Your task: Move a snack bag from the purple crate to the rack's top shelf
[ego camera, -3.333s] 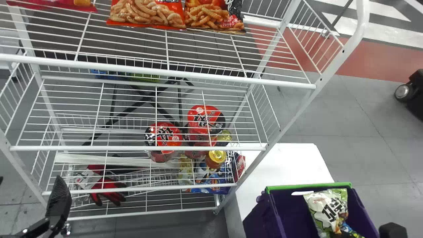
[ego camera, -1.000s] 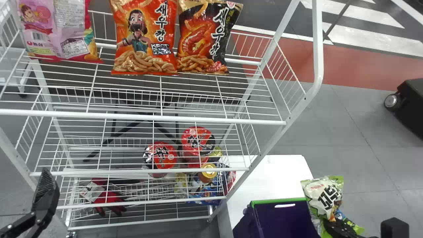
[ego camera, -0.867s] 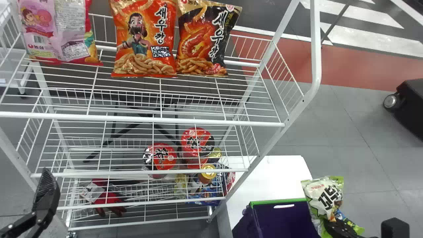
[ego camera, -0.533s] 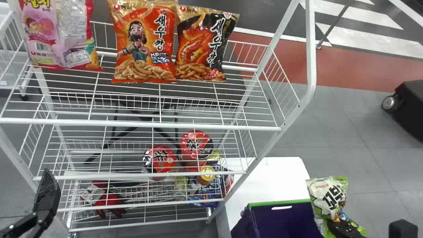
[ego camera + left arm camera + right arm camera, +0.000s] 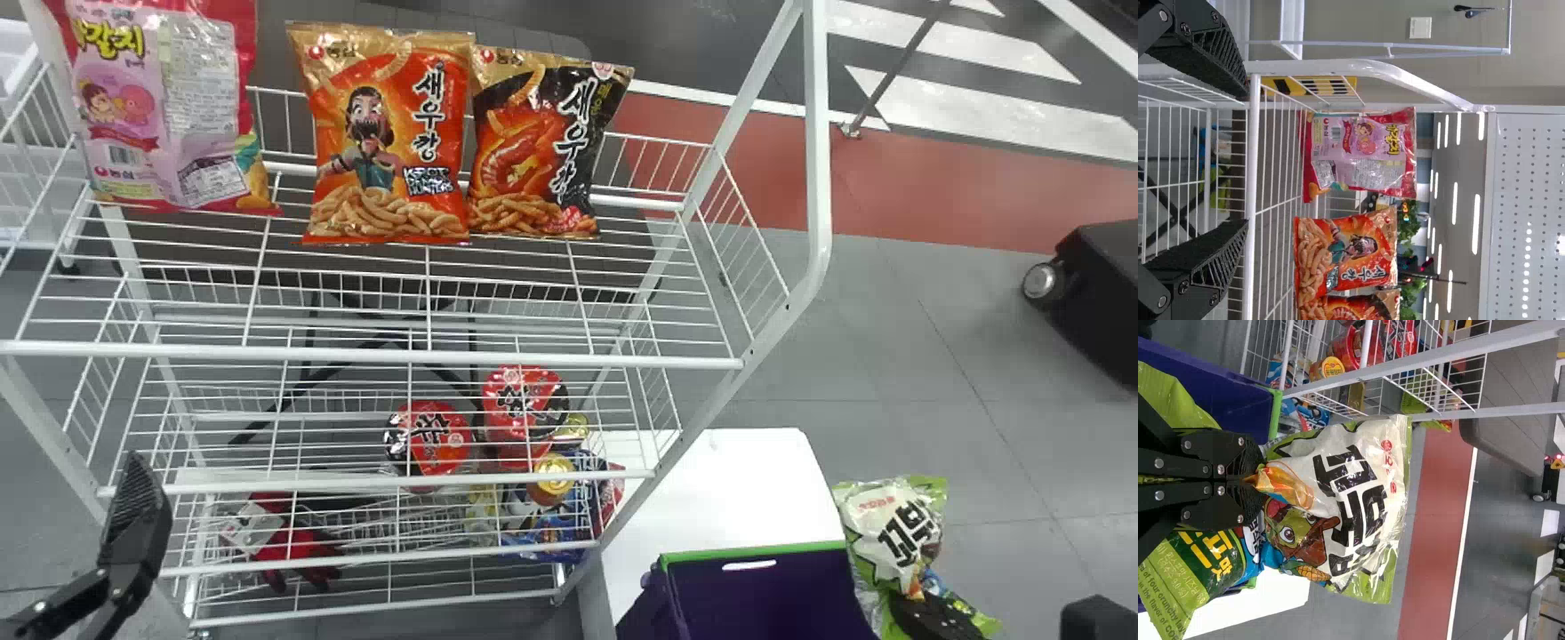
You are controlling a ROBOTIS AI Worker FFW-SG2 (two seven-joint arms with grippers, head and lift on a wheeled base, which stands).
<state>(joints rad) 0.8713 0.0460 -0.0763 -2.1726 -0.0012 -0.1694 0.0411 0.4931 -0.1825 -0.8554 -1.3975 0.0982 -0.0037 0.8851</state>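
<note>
We record one change: the snack bag, in the purple crate seconds ago, is now lifted out and held at near right, pinched between the right gripper's closed fingers. We judge the pick made; the carry left to the rack's top shelf remains. The left gripper waits open at near left.

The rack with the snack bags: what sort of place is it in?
Probably a mock shop in a workshop or test hall: snack bags sit on a wire rack as in a store, but the grey floor carries a red band and white stripes.
</note>
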